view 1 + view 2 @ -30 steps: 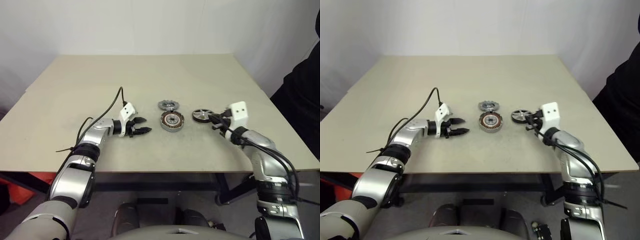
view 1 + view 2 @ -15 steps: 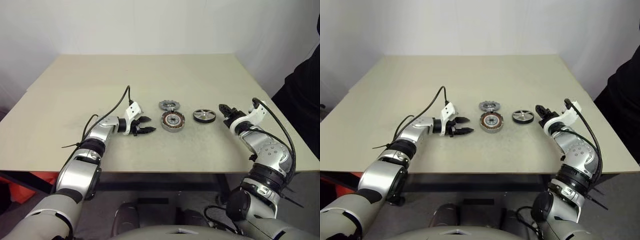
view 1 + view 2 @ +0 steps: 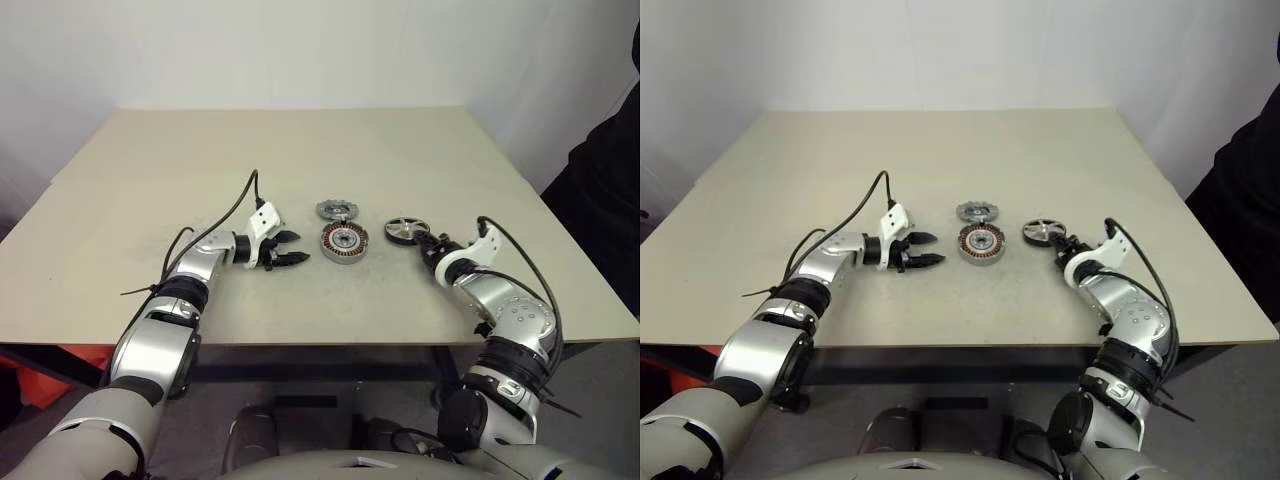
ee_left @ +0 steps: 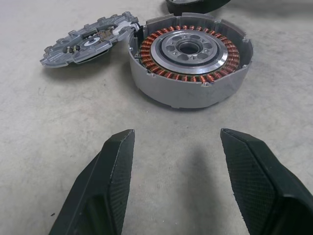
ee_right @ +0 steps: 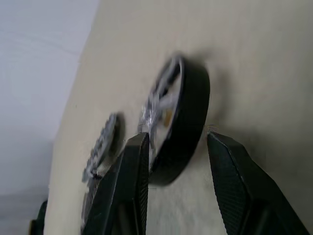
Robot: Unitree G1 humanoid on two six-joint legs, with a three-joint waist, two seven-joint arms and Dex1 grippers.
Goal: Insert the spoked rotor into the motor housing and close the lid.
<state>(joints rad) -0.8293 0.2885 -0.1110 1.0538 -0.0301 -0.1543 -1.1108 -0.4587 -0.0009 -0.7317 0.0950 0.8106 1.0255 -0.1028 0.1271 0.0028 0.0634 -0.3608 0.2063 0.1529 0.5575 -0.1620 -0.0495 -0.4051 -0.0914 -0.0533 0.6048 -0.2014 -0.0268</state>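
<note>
Right gripper [image 3: 428, 243] now back beside rotor [image 3: 406, 230] on beige table [image 3: 300, 150].

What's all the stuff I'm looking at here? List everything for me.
table: one, beige, carries all the parts.
motor housing: one, grey with a copper-coloured winding ring, mid-table.
lid: one, silver-grey, notched edge, just behind the motor housing, leaning on its rim.
spoked rotor: one, silver with a dark rim, right of the motor housing.
person: one, in dark clothing, at the right edge.
left gripper: one, black fingers, open, left of the motor housing.
right gripper: one, black fingers, open astride the spoked rotor's rim.
</note>
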